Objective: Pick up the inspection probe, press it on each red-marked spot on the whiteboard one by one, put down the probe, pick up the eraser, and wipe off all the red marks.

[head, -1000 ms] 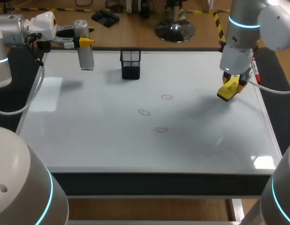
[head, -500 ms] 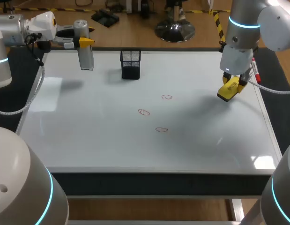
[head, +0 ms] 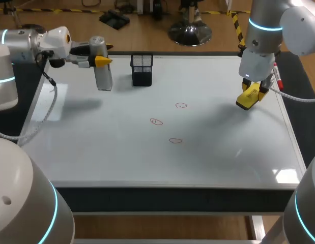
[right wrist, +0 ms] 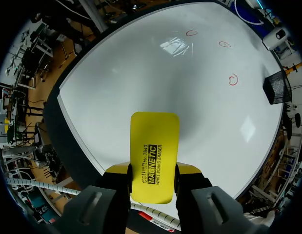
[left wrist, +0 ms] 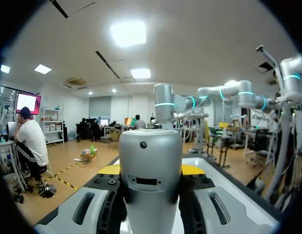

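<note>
White board surface covers nearly the whole tabletop, and three small red-marked spots sit near its middle: one farthest from the robot, one in the middle and one nearest. All three look whole and unsmeared, so no wiping has been done.

The left gripper is clenched on the inspection probe, a silver cylinder that hangs down from between its fingers above the far left part of the board. In the left wrist view the probe's rounded end fills the gap between the two yellow tips. Its lower end appears clear of the surface, and the red spots lie well apart from it, off towards the right arm's side. A black mesh holder stands just beside the probe, between it and the marks.

The right gripper grips the yellow eraser from both sides, hovering above the board's right part, with the spots ahead of it in the right wrist view.

By my reading, picking up the probe is done, and the eraser is in hand ahead of its turn. Pressing each of the three spots, putting the probe down and wiping the marks off all remain; whether any spot has been pressed cannot be told.
</note>
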You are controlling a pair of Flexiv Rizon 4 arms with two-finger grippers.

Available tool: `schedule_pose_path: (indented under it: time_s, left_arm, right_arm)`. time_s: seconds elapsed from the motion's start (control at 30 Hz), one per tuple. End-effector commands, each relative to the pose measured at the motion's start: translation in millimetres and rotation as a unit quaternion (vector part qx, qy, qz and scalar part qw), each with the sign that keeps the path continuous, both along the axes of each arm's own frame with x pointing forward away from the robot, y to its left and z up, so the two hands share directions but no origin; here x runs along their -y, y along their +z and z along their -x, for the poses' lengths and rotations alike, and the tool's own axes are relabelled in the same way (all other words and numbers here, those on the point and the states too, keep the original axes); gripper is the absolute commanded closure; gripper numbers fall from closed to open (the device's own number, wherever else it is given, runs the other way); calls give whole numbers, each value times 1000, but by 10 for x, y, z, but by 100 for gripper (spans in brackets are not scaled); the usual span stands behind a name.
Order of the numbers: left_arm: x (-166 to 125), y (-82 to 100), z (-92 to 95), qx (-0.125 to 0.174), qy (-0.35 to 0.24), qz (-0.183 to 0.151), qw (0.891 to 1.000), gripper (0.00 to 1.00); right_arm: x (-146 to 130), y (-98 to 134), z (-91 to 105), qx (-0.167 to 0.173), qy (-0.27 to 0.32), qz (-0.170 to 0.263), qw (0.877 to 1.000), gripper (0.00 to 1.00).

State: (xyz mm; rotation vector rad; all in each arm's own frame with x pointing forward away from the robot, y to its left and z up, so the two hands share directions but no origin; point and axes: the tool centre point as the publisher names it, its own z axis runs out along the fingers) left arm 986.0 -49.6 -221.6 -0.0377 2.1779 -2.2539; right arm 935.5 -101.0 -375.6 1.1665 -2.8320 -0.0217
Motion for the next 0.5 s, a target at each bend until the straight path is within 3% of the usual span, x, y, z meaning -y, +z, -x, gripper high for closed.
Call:
schedule_pose_path:
  time_s: [0.03,0.2,0.5]
  left_arm:
    - [167,68,420,0,61,-2,998,100]
    - [392,115,669,2,58,14,998,100]
    - [813,52,920,4,5,18,1000,100]
  right_arm:
    - [6,10,0,0,1,1,1000,100]
    - [6,10,0,0,1,1,1000,100]
    - [6,10,0,0,1,1,1000,100]
